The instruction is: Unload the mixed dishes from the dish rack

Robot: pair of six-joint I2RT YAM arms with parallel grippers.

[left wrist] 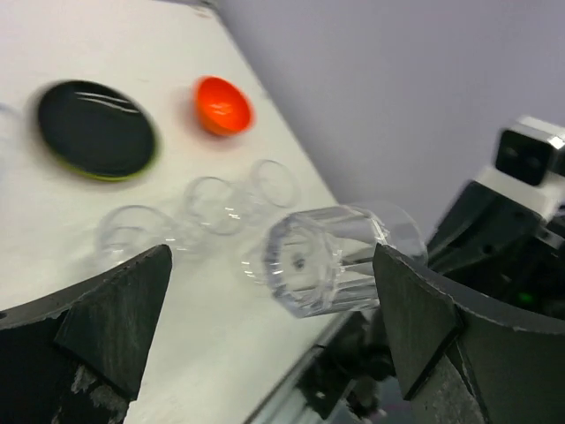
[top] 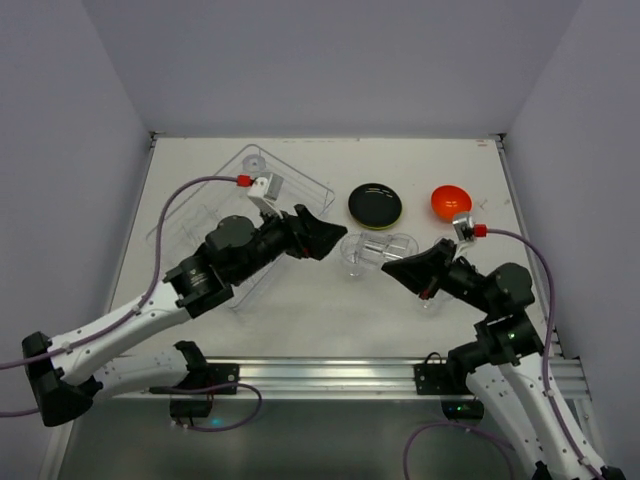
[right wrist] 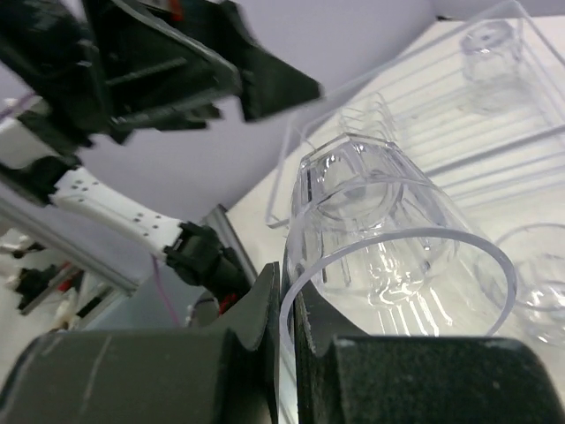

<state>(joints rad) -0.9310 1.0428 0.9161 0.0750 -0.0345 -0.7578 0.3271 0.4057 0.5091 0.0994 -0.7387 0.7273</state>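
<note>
My right gripper (right wrist: 287, 284) is shut on the rim of a clear plastic cup (right wrist: 397, 256), held on its side above the table. In the left wrist view that cup (left wrist: 325, 261) lies between the wide-open fingers of my left gripper (left wrist: 272, 256), nearer the right finger and well apart from the left one. From above, the left gripper (top: 322, 240) and right gripper (top: 392, 268) face each other at mid-table. The dish rack (top: 200, 215) stands far left with one clear cup (top: 255, 160) in it. A black plate (top: 375, 205) and an orange-red bowl (top: 450, 202) rest on the table.
Three clear cups (left wrist: 132, 228) (left wrist: 212, 203) (left wrist: 275, 181) stand on the table below the grippers. A lime-green rim shows under the black plate (left wrist: 93, 128). The metal rail (top: 330, 378) runs along the near edge. Walls close in the back and both sides.
</note>
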